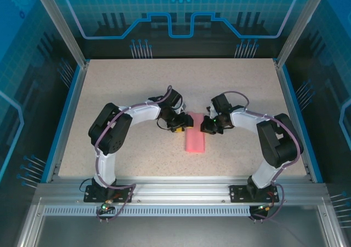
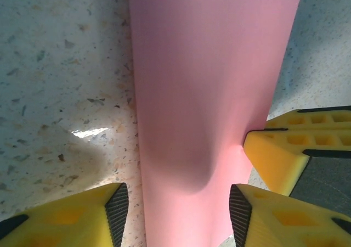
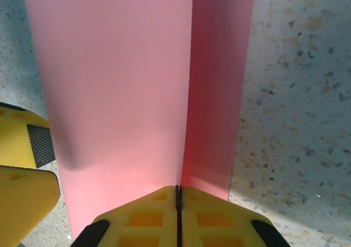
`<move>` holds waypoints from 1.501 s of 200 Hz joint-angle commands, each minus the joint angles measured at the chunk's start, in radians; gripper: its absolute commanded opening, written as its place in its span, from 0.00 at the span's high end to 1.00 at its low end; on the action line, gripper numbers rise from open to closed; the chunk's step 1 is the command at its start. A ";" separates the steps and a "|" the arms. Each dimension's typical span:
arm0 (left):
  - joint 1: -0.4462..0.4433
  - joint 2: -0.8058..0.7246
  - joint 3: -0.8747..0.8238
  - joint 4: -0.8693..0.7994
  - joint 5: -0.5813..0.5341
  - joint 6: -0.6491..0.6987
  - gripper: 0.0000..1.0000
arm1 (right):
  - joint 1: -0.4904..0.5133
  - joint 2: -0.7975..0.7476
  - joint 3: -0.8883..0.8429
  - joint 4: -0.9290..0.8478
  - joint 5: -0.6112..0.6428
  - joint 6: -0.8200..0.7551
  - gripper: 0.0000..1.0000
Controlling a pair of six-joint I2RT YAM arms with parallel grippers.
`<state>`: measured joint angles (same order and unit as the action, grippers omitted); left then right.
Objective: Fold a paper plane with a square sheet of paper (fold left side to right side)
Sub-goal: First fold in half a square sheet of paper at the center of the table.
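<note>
The thin salmon-pink sheet of paper lies flat near the middle of the speckled beige tabletop. From above it reads as a narrow upright rectangle, its long sides running away from the arm bases. The right wrist camera shows this sheet of paper in two layers: a wide paler panel on the left, and a straight edge or crease running lengthwise, with a narrower, darker strip to its right. In the left wrist camera the sheet of paper rises up the picture as one smooth band, with a soft shadowed curve low down near the fingers.

The left gripper sits at the left side of the far part of the sheet. Its yellow fingers stand apart, one on each side of the pink band, and the left gripper clamps nothing.

The right gripper sits at the opposite side, facing the left one across the sheet. Its two yellow fingers are pressed together with only a thin dark seam between them. The right gripper has its tips at the end of the lengthwise line, but whether a layer is pinched cannot be told.

The speckled tabletop lies bare on either side, and a silver aluminium frame rail runs along the near edge.
</note>
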<state>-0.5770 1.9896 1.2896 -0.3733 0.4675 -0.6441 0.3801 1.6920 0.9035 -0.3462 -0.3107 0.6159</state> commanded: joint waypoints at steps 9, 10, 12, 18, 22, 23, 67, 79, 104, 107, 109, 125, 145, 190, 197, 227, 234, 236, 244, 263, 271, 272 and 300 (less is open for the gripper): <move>-0.021 0.045 0.050 -0.074 -0.020 0.026 0.49 | 0.014 0.016 0.014 -0.033 0.028 -0.014 0.91; -0.021 0.045 0.050 -0.075 -0.020 0.025 0.49 | 0.014 0.016 0.013 -0.034 0.029 -0.014 0.91; -0.021 0.047 0.053 -0.078 -0.020 0.026 0.49 | 0.013 0.015 0.013 -0.035 0.030 -0.015 0.90; -0.025 0.054 0.058 -0.085 -0.023 0.028 0.50 | 0.013 0.014 0.014 -0.036 0.031 -0.015 0.90; -0.027 0.056 0.061 -0.089 -0.026 0.029 0.50 | 0.013 0.013 0.012 -0.036 0.033 -0.014 0.89; -0.027 0.056 0.061 -0.089 -0.026 0.029 0.50 | 0.013 0.012 0.012 -0.036 0.033 -0.014 0.89; -0.033 0.085 0.084 -0.129 -0.055 0.029 0.52 | 0.013 -0.018 0.013 -0.051 0.072 -0.030 0.75; -0.032 0.090 0.087 -0.135 -0.057 0.029 0.52 | 0.012 -0.046 0.009 -0.061 0.106 -0.033 0.70; -0.035 0.099 0.096 -0.142 -0.056 0.032 0.52 | 0.010 -0.136 -0.018 -0.074 0.211 -0.030 0.57; -0.036 0.101 0.097 -0.145 -0.058 0.032 0.52 | 0.009 -0.151 -0.018 -0.075 0.222 -0.028 0.55; -0.035 0.101 0.097 -0.145 -0.058 0.032 0.52 | 0.009 -0.160 -0.018 -0.076 0.230 -0.026 0.54; -0.038 0.105 0.103 -0.152 -0.060 0.033 0.52 | -0.002 -0.226 -0.067 -0.069 0.276 -0.015 0.48; -0.043 0.116 0.119 -0.170 -0.062 0.041 0.52 | -0.020 -0.309 -0.110 -0.049 0.307 0.006 0.37; -0.055 0.144 0.154 -0.211 -0.072 0.058 0.50 | -0.074 -0.450 -0.187 -0.017 0.297 0.044 0.17; -0.056 0.149 0.159 -0.217 -0.074 0.060 0.50 | -0.085 -0.463 -0.191 -0.024 0.295 0.045 0.16; -0.060 0.165 0.179 -0.240 -0.082 0.065 0.49 | -0.112 -0.506 -0.202 -0.043 0.294 0.040 0.15; -0.061 0.170 0.185 -0.246 -0.082 0.066 0.49 | -0.116 -0.513 -0.203 -0.046 0.294 0.038 0.14; -0.061 0.171 0.187 -0.247 -0.082 0.067 0.49 | -0.117 -0.515 -0.204 -0.047 0.293 0.038 0.14; -0.061 0.178 0.194 -0.255 -0.082 0.069 0.49 | -0.121 -0.523 -0.207 -0.051 0.295 0.036 0.14; -0.066 0.192 0.212 -0.271 -0.084 0.074 0.48 | -0.130 -0.538 -0.214 -0.060 0.295 0.035 0.14; -0.068 0.198 0.219 -0.281 -0.087 0.079 0.48 | -0.135 -0.548 -0.218 -0.062 0.295 0.035 0.14; -0.068 0.198 0.220 -0.282 -0.088 0.079 0.47 | -0.136 -0.548 -0.219 -0.063 0.295 0.035 0.14; -0.075 0.211 0.238 -0.302 -0.103 0.087 0.47 | -0.148 -0.573 -0.235 -0.069 0.295 0.033 0.14</move>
<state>-0.6201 2.1334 1.5166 -0.6399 0.3958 -0.5911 0.2527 1.1511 0.6872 -0.3855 -0.0246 0.6472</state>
